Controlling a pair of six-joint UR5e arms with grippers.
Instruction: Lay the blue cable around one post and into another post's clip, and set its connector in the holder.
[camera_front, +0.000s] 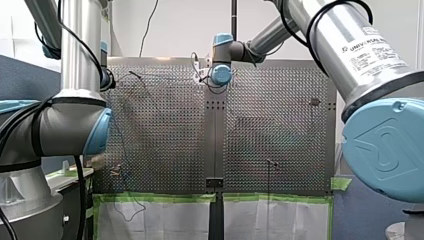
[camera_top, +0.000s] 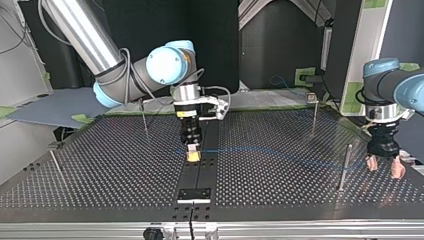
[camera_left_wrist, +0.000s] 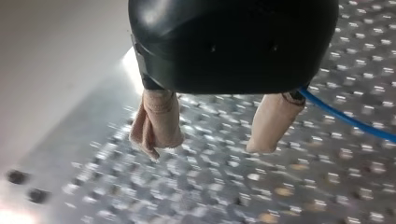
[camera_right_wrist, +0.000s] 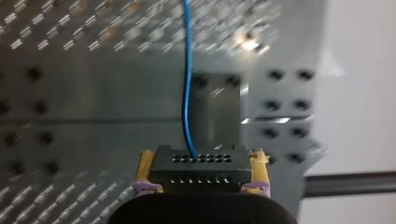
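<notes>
- Perforated worktop (camera_top: 280, 187): our right pincer (camera_top: 193, 155) clamps the connector (camera_right_wrist: 201, 168); the holder (camera_top: 194, 195) lies close ahead of it.
- Our left pincer (camera_top: 384, 167) gapes empty, well apart.

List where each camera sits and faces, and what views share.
Front: behind the robot, over the perforated table; left arm and right arm show.
Top: across the table, facing the arms; right gripper and left gripper show.
Left wrist: along the open left gripper, at the table.
Right wrist: along the right gripper, shut on the connector.
Shared: top and wrist views all show the blue cable.
</notes>
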